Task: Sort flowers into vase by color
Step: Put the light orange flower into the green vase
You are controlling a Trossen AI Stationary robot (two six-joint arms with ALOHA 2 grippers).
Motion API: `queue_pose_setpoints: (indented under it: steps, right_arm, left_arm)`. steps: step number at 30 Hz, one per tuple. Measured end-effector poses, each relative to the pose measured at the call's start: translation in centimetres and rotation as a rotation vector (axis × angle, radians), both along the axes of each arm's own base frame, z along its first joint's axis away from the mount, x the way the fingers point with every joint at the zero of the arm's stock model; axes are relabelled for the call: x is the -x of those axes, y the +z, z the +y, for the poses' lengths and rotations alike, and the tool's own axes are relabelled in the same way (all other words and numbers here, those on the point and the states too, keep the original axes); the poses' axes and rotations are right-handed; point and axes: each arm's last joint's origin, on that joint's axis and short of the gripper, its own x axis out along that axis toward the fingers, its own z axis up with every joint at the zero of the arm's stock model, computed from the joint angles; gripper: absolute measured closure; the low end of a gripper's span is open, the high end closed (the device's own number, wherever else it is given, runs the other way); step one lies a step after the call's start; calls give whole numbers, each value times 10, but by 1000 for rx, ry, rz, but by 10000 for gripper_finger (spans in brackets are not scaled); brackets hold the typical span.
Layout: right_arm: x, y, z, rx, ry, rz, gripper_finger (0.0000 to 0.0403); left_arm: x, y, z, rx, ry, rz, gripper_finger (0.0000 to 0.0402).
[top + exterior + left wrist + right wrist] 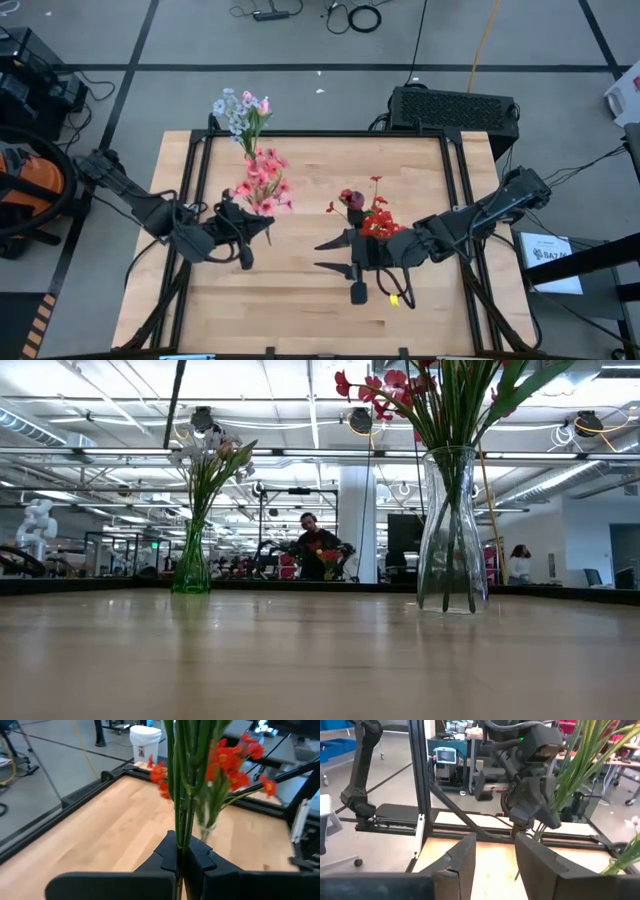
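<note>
A bunch of pink flowers (262,182) with green stems is in my left gripper (246,226), left of the table's middle. My left gripper (181,854) is shut on those stems. Red flowers (374,216) stand in a clear glass vase (450,530) right of centre. Pale blue-white flowers (238,108) stand in a green vase (191,568) at the far left corner. My right gripper (328,256) is open, near and just left of the red flowers, pointing toward the left arm. Its fingers (495,857) hold nothing. My left gripper pinches several green stems (181,837) of the pink bunch between its two fingers, at the stems' lower part. The stems rise out of the fingers and the pink blooms (262,182) stand past the gripper on the far side. In the low view nothing of the bunch lies on the table.
Black frame rails (196,190) run along the table's left and right sides. A white bucket (144,742) stands on the floor beyond the table. A person (313,548) is in the room behind. Bare wood (290,310) lies along the near edge.
</note>
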Motion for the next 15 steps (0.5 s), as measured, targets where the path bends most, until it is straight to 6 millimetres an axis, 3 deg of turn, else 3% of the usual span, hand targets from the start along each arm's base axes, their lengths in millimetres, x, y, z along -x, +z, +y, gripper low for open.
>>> queue_pose_setpoints:
  steps: [15]
  right_arm:
    - [-2,-5,-7,-64,-32,64,273]
  left_arm:
    - [36,17,24,-3,-3,-4,392]
